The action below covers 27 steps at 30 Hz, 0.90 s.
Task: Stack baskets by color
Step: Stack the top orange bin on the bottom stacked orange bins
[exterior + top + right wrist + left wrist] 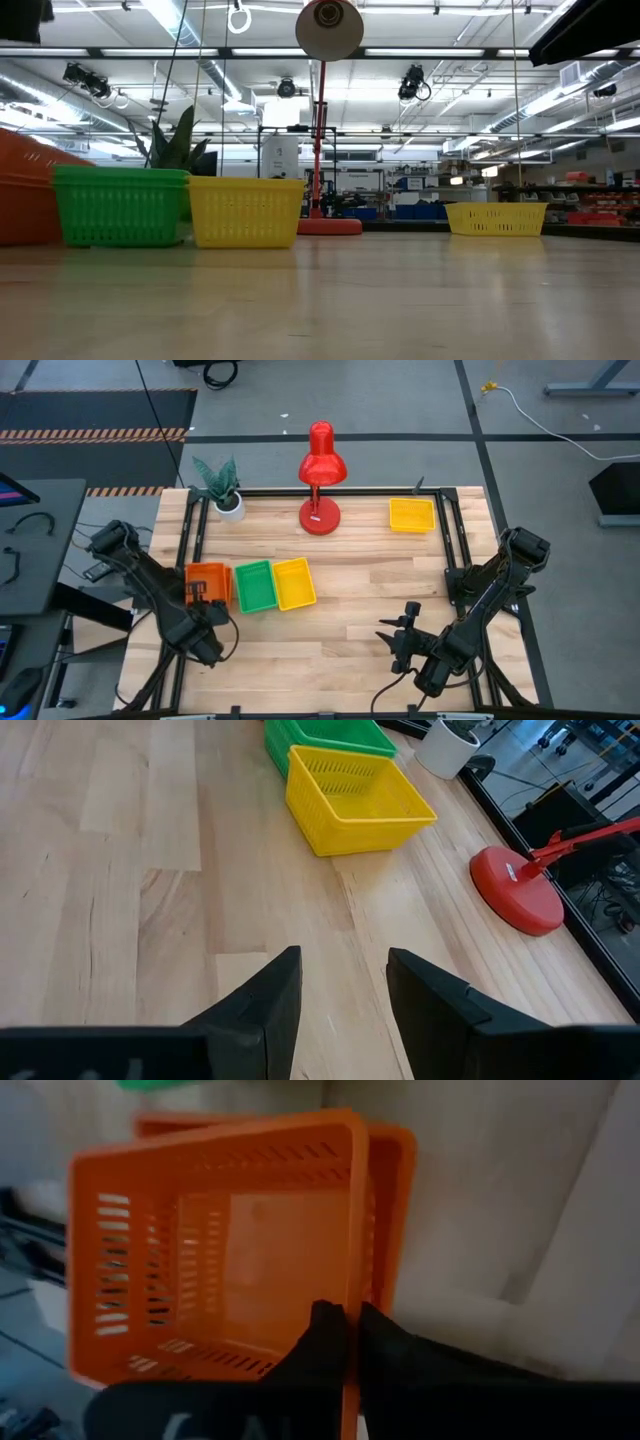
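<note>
Two orange baskets sit one over the other at the table's left, the upper one askew on the lower. My left gripper is shut on the upper one's wall. A green basket and a yellow basket stand side by side on the table to the right of them. Another yellow basket rests at the far right. My right gripper hovers open over bare wood near the table's front right. My left gripper pinches one side wall of the upper orange basket at its rim, one finger inside the basket and one outside. The fingers come from above, slanting down. In the low view the basket's rim slants, tilted over the orange basket beneath it.
A red desk lamp stands at the far middle and a small potted plant at the far left. Black rails run along the table's left and right sides. Open wood lies in the middle and front.
</note>
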### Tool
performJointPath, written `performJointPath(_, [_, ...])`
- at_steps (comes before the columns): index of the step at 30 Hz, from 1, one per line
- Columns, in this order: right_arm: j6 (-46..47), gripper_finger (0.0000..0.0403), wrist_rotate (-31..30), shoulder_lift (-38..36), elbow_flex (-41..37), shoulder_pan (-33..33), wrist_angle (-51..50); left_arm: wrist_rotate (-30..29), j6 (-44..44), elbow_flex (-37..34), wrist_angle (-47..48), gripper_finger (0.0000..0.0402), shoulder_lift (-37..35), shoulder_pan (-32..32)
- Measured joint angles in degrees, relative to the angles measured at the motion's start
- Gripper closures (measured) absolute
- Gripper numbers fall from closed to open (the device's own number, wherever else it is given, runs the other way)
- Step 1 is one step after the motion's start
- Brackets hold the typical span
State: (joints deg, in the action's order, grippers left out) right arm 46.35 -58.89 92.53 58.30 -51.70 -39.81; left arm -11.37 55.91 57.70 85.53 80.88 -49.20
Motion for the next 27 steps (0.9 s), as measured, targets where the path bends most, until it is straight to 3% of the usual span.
performJointPath(9, [0.0, 0.0249, 0.0, 0.0, 0.0, 0.0, 0.2, -10.99, 4.6, 2.99, 1.46, 0.0388, -0.02, -4.97])
performJointPath(17, [0.0, 0.0249, 0.0, 0.0, 0.0, 0.02, 0.22, -10.53, 5.1, -0.93, -4.19, 0.038, -0.02, -8.26])
performJointPath(27, [0.0, 0.0249, 0.0, 0.0, 0.0, 0.07, 0.26, -6.38, 5.08, -1.05, -0.61, 0.0349, -0.02, -9.23])
